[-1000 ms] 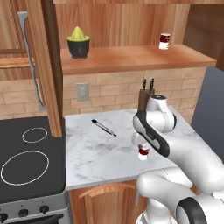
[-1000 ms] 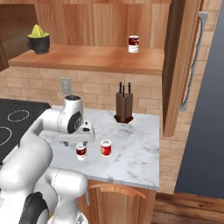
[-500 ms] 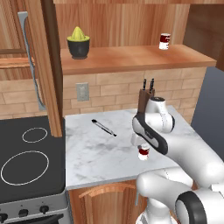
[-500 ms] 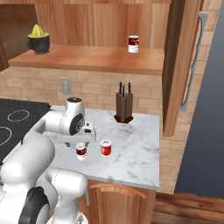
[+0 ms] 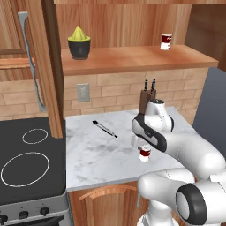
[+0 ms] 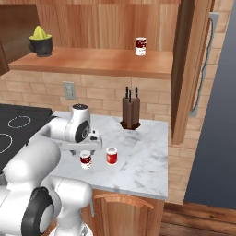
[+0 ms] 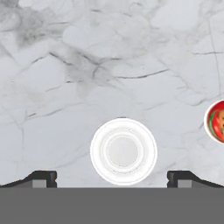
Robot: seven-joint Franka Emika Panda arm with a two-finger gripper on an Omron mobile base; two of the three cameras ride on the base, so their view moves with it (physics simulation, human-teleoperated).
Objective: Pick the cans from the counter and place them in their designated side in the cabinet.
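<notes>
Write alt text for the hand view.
Looking straight down, the open gripper hovers over a can standing on the white marble counter, its pale round top centred between the fingertips. A second, red-topped can sits at the right edge.

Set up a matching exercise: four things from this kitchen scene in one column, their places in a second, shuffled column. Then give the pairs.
Things:
1. yellow juicer
2. knife block
3. dark red can
4. pair of tongs

Places:
A. on the counter, under the open gripper
B. left end of the cabinet shelf
C. at the counter's back, by the brick wall
D. lying flat on the counter near the stove

Pairs: 1-B, 2-C, 3-A, 4-D
</notes>
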